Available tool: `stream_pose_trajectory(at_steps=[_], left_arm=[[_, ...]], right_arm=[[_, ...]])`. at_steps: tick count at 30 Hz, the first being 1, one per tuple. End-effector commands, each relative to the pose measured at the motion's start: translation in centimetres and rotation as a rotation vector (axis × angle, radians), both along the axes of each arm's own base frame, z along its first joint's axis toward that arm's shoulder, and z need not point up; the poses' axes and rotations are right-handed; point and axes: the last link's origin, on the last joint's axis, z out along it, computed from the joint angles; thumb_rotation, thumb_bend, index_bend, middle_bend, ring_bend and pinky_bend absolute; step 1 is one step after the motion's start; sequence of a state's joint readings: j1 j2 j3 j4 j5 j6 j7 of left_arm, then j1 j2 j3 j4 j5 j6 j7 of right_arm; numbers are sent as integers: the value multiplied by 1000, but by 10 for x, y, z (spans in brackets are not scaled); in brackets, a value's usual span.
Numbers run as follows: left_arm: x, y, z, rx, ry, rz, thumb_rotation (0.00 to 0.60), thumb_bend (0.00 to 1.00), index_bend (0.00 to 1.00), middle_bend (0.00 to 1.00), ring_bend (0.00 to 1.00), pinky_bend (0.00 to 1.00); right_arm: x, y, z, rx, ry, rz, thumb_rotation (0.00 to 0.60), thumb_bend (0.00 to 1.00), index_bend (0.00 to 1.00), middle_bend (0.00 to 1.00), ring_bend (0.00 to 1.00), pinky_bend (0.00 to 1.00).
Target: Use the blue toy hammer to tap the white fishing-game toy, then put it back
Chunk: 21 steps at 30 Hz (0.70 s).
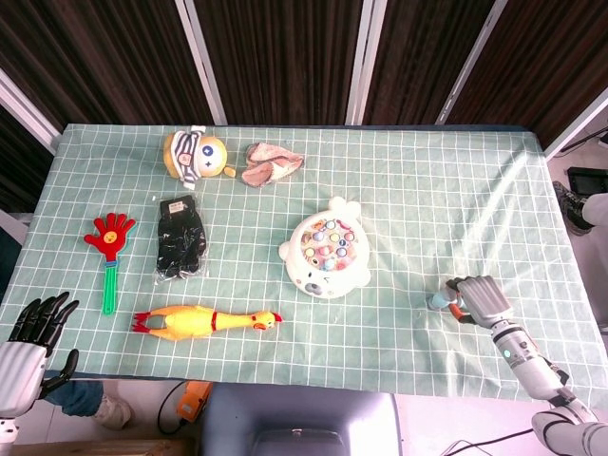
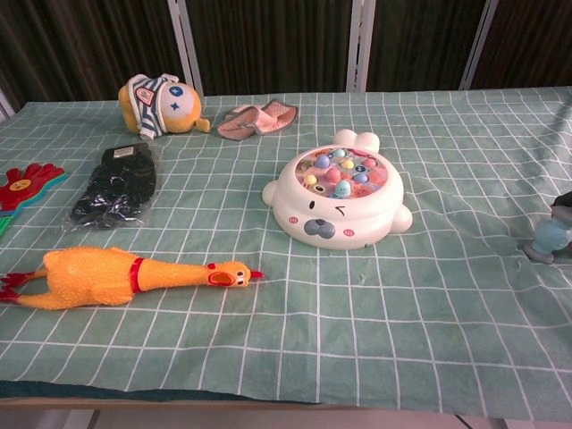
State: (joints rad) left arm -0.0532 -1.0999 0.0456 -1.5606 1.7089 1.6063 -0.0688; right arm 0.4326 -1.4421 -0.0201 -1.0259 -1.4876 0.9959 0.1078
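The white fishing-game toy (image 1: 326, 254) (image 2: 338, 201), shaped like a seal with coloured fish on top, sits at the table's middle. Near the right front of the table lies the blue toy hammer (image 1: 441, 301) (image 2: 546, 241), only its blue head and a bit of orange showing. My right hand (image 1: 480, 297) is curled over the hammer's handle and grips it; in the chest view just a dark fingertip edge (image 2: 564, 205) shows at the frame border. My left hand (image 1: 33, 328) hangs off the table's front left corner, fingers spread, holding nothing.
A yellow rubber chicken (image 1: 204, 321) lies at the front left. A red hand clapper (image 1: 111, 244), a black glove pack (image 1: 180, 236), a striped plush (image 1: 193, 154) and a pink cloth (image 1: 271, 162) fill the left and back.
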Motion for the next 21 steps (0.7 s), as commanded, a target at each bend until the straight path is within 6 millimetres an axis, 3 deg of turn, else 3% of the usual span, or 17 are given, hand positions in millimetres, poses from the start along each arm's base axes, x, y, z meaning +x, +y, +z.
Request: stream_pose_trajectory(at_steps=[1,12,21], left_arm=[[0,0,0,1,-1,-1,600,473,0,0,0,18],[0,0,1,0,-6,-5,600,472,0,0,0,17],[0,0,1,-4,-12,-4,600,472,0,0,0,17]], right_arm=[[4,-1,5,-9,-21,5,600,685,948,648,666,677],[38,-9,45,-64,-48,80,600,685,947,649,666,673],[91,-31,61,-79,-11,152,600,692,947,648,666,670]])
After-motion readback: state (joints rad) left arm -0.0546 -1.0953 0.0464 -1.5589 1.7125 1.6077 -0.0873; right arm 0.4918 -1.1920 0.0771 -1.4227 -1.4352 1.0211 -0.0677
